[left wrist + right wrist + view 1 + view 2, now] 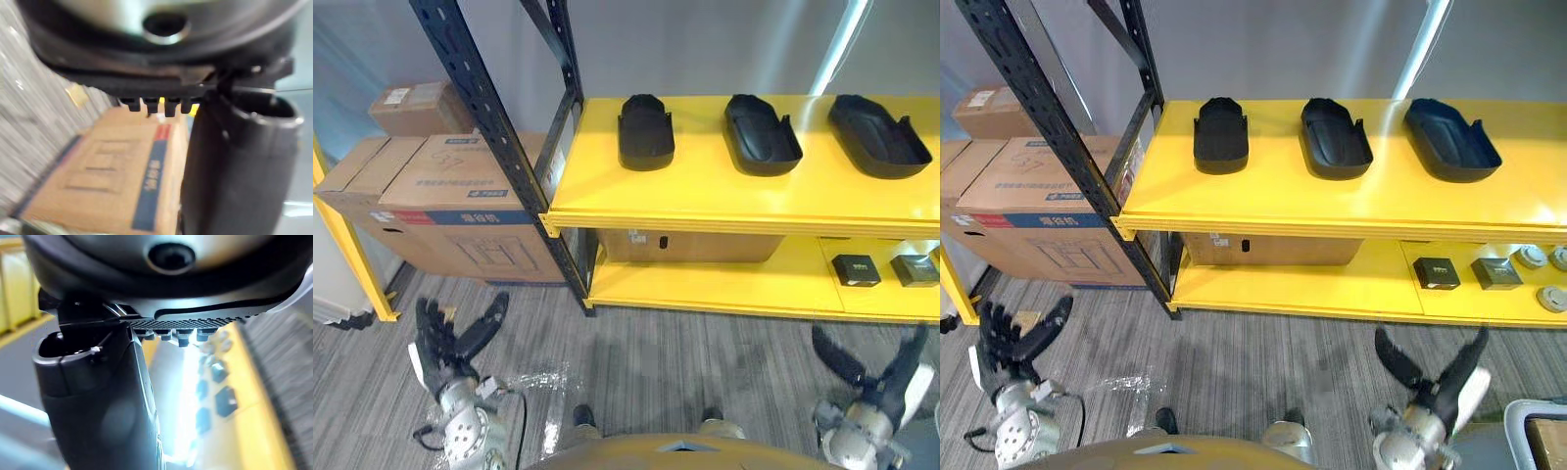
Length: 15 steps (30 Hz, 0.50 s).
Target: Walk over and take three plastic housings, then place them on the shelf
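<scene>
Low at my left, the left hand hung over the grey carpet with its fingers spread and its thumb swung wide, gripping nothing. The right hand sat low on the other side in the same splayed pose, and it was empty too. A scrap of clear plastic film lay on the carpet just beside the left hand.

From the left wrist camera I could see past the straight fingertips to a cardboard carton with a blue stripe. That carton stood on the floor left of the black rack upright. The right wrist camera looked past the thumb to blurred small dark boxes on the lower shelf. I couldn't make out more of them there.

The head views gave me what the wrists could not. On the yellow top shelf, well apart from both hands, stood the left housing, the middle housing and the right housing. They sat in a spaced row with their open sides up. A brown box sat on the lower shelf beneath them. The right eye view added pale round parts at that shelf's far right end and a bin corner on the floor.
</scene>
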{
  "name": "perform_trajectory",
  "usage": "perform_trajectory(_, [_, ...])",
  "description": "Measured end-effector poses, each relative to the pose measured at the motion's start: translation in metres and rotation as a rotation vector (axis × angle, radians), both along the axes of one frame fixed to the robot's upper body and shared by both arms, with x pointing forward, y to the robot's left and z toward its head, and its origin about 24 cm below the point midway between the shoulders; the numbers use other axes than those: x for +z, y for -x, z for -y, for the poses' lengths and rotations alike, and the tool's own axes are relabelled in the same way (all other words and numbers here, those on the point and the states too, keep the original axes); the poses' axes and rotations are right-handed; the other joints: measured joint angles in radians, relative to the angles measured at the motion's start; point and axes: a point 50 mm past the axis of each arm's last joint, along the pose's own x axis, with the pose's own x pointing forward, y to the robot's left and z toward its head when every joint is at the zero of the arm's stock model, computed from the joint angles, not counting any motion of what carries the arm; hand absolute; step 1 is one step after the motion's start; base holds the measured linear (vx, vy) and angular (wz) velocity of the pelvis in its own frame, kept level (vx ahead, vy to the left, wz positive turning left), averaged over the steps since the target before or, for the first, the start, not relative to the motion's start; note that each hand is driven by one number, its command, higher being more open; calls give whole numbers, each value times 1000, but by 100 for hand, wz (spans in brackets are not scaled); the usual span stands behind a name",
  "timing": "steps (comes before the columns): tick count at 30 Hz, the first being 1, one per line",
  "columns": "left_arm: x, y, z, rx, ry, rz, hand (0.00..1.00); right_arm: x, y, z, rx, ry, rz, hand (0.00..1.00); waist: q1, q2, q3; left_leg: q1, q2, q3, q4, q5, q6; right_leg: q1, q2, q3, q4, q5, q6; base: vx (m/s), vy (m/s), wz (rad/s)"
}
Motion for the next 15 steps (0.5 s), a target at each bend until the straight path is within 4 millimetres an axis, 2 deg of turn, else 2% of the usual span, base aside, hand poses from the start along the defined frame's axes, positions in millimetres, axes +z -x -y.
perform_trajectory(1, [-8, 6, 0, 5, 12, -41, 100, -10, 7, -1, -12, -41, -48, 100, 1, 2, -3, 7, 0, 4, 0, -3, 1, 5, 0, 2, -1, -1, 0, -2, 13, -15])
perform_trajectory(2, [-23, 15, 2, 10, 46, -114, 100, -30, 22, -8, -27, -124, -156, 100, 2, -10, -1, 17, 0, 5, 0, -5, 1, 14, 0, 2, -4, -3, 2, 6, 13, -7])
perform_trajectory(3, [-37, 26, 6, 15, 99, -174, 100, -47, 34, -15, -42, -213, -245, 100, 5, -9, -3, 24, -1, 6, 0, -6, 0, 25, 0, 2, -7, -3, 3, 0, 0, 0])
perform_trajectory(5, [-52, 38, 11, 36, 206, -207, 100, -65, 50, -25, -73, -355, -330, 100, 6, -17, -7, 25, -1, 6, 0, -7, 1, 28, 0, 1, -14, -3, 3, 0, 0, 0])
perform_trajectory(7, [-71, 58, 22, 62, 332, -267, 100, -83, 69, -45, -173, -568, -372, 100, 9, -20, -10, 27, -2, 6, 0, -7, 1, 31, -1, 1, -15, -3, 3, 0, 0, 0])
perform_trajectory(9, [-81, 71, 29, 61, 414, -324, 100, -94, 80, -59, -259, -725, -391, 100, 10, -25, -8, 40, -3, 6, 0, -10, 0, 47, -1, 0, -18, -3, 3, 0, 0, 0])
perform_trajectory(10, [-82, 72, 30, 61, 417, -328, 100, -94, 81, -60, -263, -731, -391, 100, 10, -25, -8, 41, -3, 6, 0, -10, 0, 48, -1, 0, -18, -3, 3, 32, 14, -2])
perform_trajectory(11, [-90, 85, 37, 70, 473, -398, 100, -98, 85, -67, -322, -827, -374, 100, 10, -31, -9, 61, -5, 6, -1, -17, -2, 65, -2, -1, -27, -4, 4, 0, 0, 0])
perform_trajectory(13, [-97, 97, 42, 68, 539, -478, 100, -100, 86, -69, -322, -877, -394, 100, 12, -38, -13, 70, -5, 6, -1, -20, -4, 79, -2, -3, -35, -4, 4, 0, 0, 0])
perform_trajectory(15, [-100, 101, 46, 51, 572, -517, 100, -101, 83, -68, -321, -897, -392, 100, 13, -42, -13, 74, -5, 6, -1, -22, -5, 83, -2, -3, -35, -5, 3, 0, 0, 0])
